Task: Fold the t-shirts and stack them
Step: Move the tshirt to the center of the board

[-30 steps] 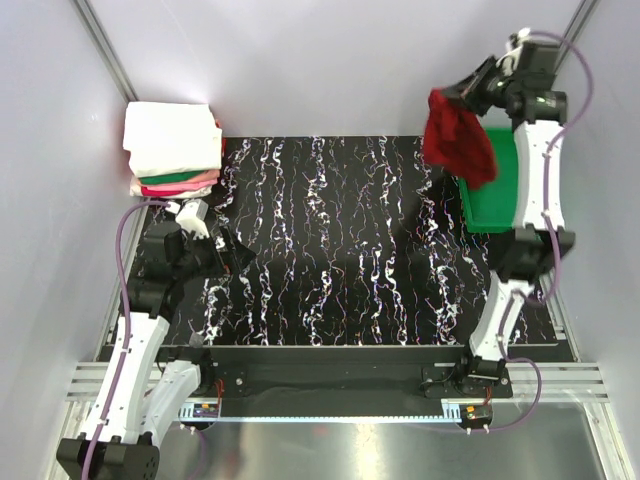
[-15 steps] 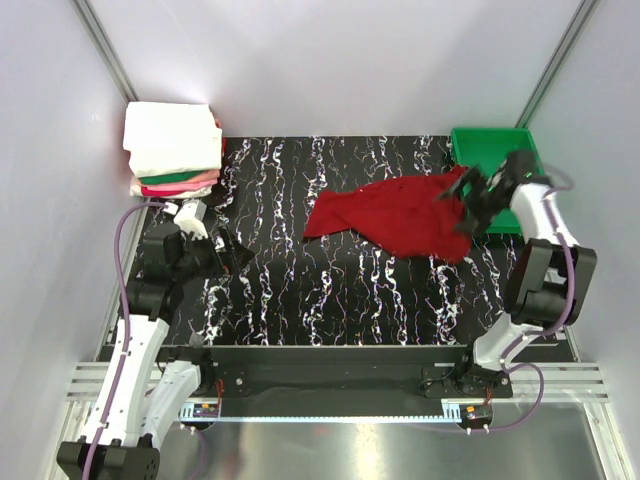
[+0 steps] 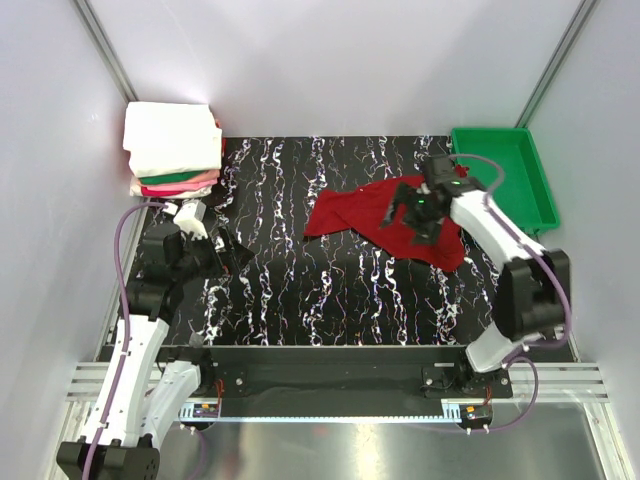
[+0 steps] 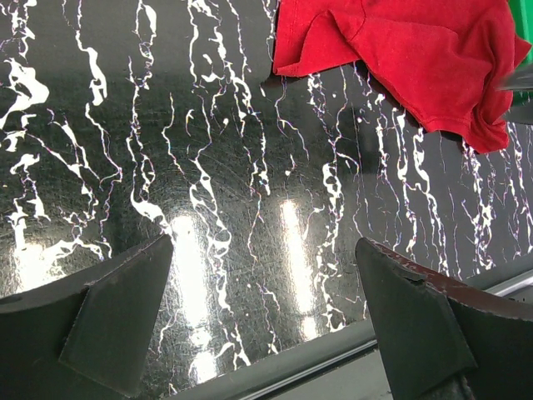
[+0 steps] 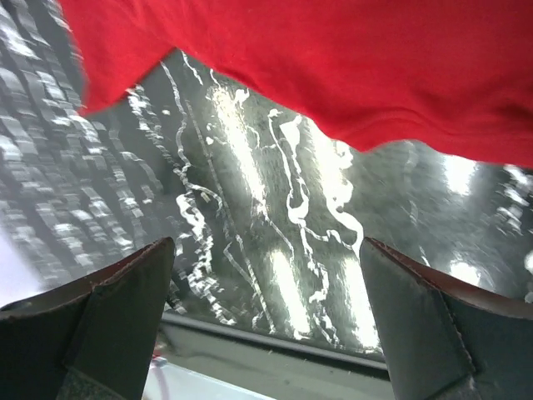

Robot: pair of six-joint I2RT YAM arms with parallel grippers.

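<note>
so the red t-shirt is a soft, rumpled heap upper middle of the overhead frame, on the glossy black table with white veins; right gripper is over it, fingers wide apart, gripping nothing; left gripper is spread too, lower left; folded stack sits upper left, white rectangle on top

We see the red t-shirt lying unfolded and rumpled on the black marbled table, right of centre. It spreads in a slanting band, with a pointed flap toward the left and a bunched lower right edge. We find the stack of folded t-shirts at the far left corner: white on top, thin green and pink layers beneath.
</note>
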